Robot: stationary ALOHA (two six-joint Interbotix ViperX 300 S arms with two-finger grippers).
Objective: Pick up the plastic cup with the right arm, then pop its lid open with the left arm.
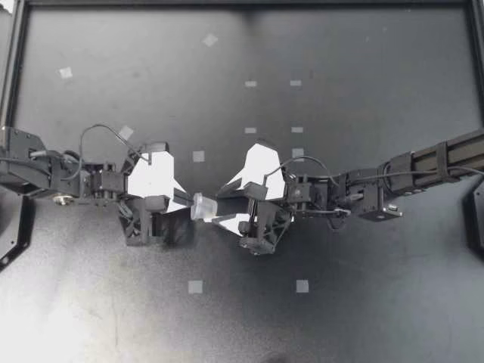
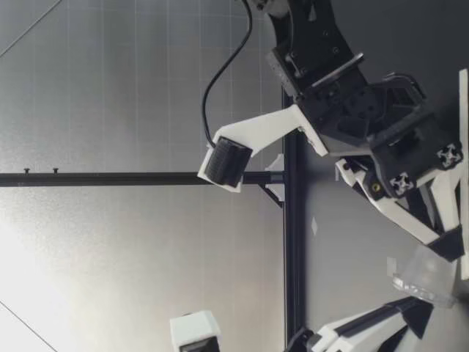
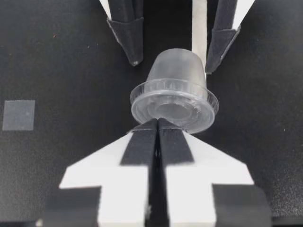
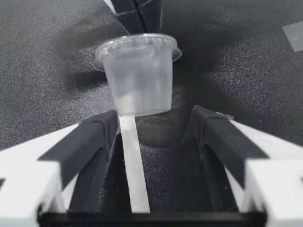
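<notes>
A small clear plastic cup [image 1: 204, 206] with a lid hangs on its side above the black table. My left gripper [image 1: 187, 204] is shut on the rim of the lid, its fingers [image 3: 142, 142] pressed together there. My right gripper [image 1: 225, 205] faces it from the other side, open. Its fingertips [image 4: 102, 125] stand on either side of the cup [image 4: 137, 75] at its base, without touching it. In the left wrist view the cup [image 3: 175, 90] points away toward the right gripper's two dark fingertips [image 3: 130, 42]. The low view shows the cup [image 2: 426, 275] just above the table.
Small grey tape squares [image 1: 196, 286] [image 1: 302, 286] [image 1: 198, 156] dot the black table [image 1: 363, 302]. A black frame rail [image 1: 11, 76] runs along the table's left edge and another along the far edge. Both arms meet near the table's middle.
</notes>
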